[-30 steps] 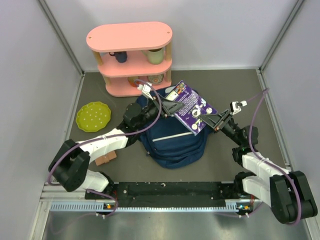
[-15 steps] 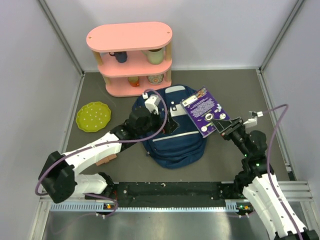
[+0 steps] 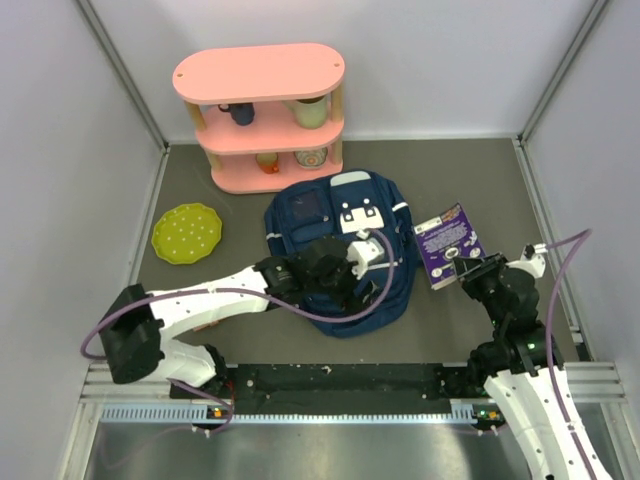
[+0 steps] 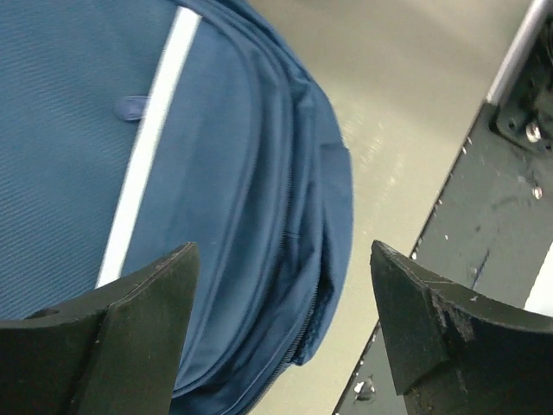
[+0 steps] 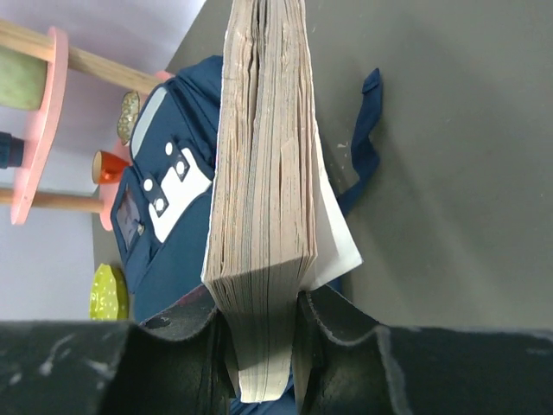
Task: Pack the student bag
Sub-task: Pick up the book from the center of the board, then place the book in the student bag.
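The student bag (image 3: 330, 225) is a navy backpack with white patches, lying flat in the middle of the table. My left gripper (image 3: 340, 292) hovers over its near end, open and empty. In the left wrist view the gripper (image 4: 281, 320) has wide-apart jaws above the bag's zipped edge (image 4: 216, 173). My right gripper (image 3: 470, 268) is shut on a purple book (image 3: 447, 232), held to the right of the bag and apart from it. In the right wrist view the gripper (image 5: 263, 346) pinches the book's pages (image 5: 263, 173), with the bag (image 5: 173, 233) beyond.
A pink three-tier shelf (image 3: 262, 110) holding cups stands behind the bag. A green plate (image 3: 187, 233) lies at the left. A black rail (image 3: 340, 380) runs along the near edge, and grey walls close in both sides.
My left gripper moved from the bag's top to its near end, and the bag now lies flat. My right gripper drew the book right and nearer, away from the bag.
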